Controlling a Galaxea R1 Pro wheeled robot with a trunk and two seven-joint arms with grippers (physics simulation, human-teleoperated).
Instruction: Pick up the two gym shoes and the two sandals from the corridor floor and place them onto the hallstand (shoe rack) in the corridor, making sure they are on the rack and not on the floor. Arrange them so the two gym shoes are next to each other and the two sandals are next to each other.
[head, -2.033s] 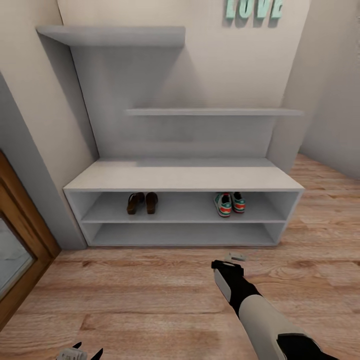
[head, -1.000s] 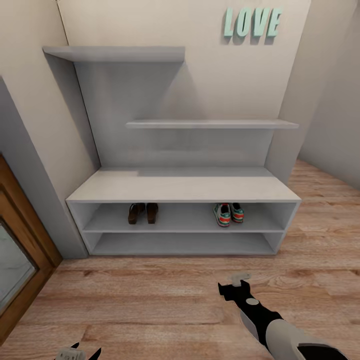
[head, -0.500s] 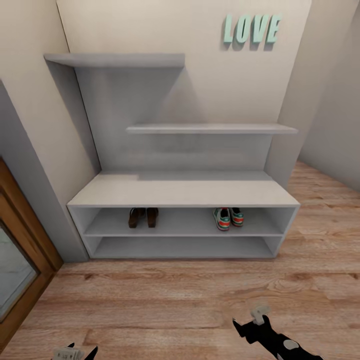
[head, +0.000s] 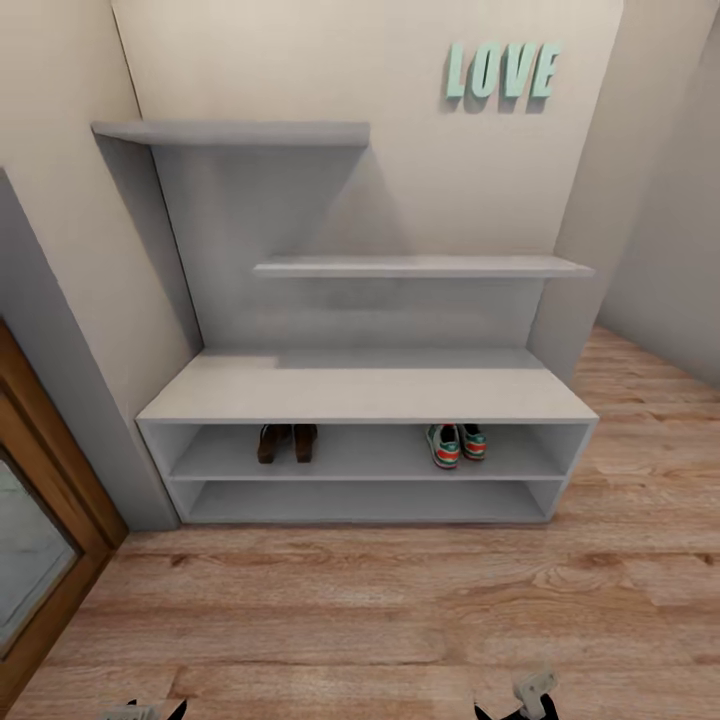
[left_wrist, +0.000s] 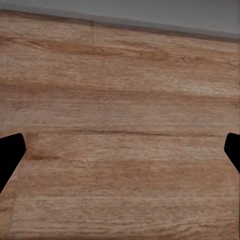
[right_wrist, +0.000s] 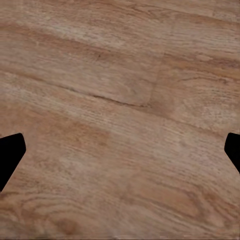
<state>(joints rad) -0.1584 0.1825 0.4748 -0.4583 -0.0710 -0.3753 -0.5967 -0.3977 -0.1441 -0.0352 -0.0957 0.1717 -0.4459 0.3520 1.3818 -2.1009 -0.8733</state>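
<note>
The pale grey hallstand (head: 370, 385) stands against the wall. On the upper of its two low shelves, the two dark brown sandals (head: 285, 441) sit side by side at the left. The two gym shoes (head: 456, 443) sit side by side at the right of the same shelf. The corridor floor (head: 360, 610) in front carries no shoes. My left gripper (head: 150, 712) and right gripper (head: 520, 705) peek in at the head view's bottom edge. In the wrist views the left gripper (left_wrist: 120, 157) and the right gripper (right_wrist: 120, 157) are open over bare planks, holding nothing.
A wooden door frame with a glass pane (head: 40, 520) stands at the left. Teal LOVE letters (head: 500, 70) hang on the wall above the two floating shelves. A grey wall (head: 670, 200) closes the right side, with floor running past the rack's right end.
The view has drawn back and tilted up, so the rack sits lower and smaller in it. My right arm has pulled back to the bottom edge. The shoes stay where they were on the shelf.
</note>
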